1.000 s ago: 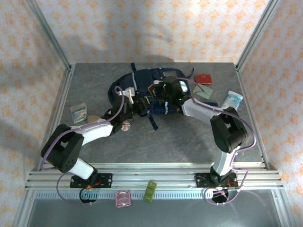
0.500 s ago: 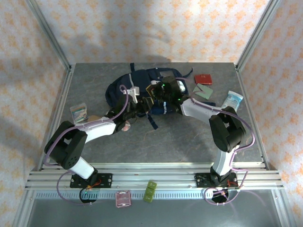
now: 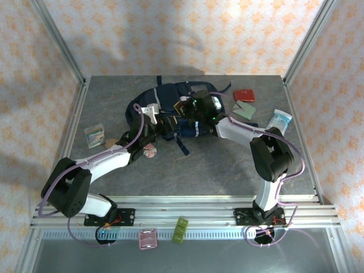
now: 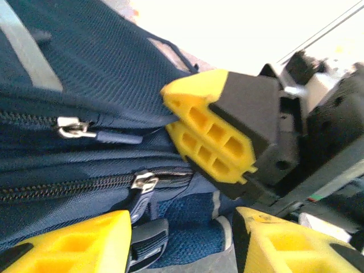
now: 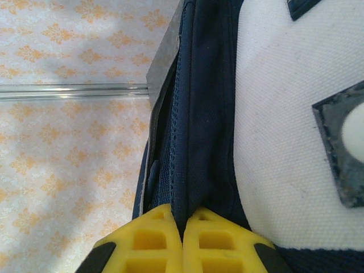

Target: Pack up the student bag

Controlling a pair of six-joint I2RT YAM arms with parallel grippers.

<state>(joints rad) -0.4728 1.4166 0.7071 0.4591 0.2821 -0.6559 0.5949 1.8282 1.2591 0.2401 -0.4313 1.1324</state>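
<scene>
The student bag (image 3: 170, 105), navy with a grey-white patch (image 5: 284, 125), lies at the back middle of the table. My right gripper (image 3: 191, 111) is shut on a fold of the bag's navy fabric (image 5: 199, 142), its yellow fingertips (image 5: 182, 239) pinching the edge; it also shows from the side (image 4: 213, 136) in the left wrist view. My left gripper (image 3: 161, 121) is pressed against the bag's near side, open (image 4: 182, 244), with blue mesh and a dark buckle (image 4: 149, 242) between its fingers. Two zipper pulls (image 4: 71, 126) (image 4: 142, 183) lie just ahead of it.
A red booklet (image 3: 244, 94), a green card (image 3: 244, 109) and a blue-white packet (image 3: 280, 119) lie at the right. A coloured box (image 3: 94, 135) and a round red-white item (image 3: 149, 151) sit to the left. Pink (image 3: 148, 239) and green (image 3: 181, 230) pieces rest on the front rail.
My left gripper has stayed at about the same spot on the bag's near side. The right gripper has stayed shut on the bag and shifted slightly back.
</scene>
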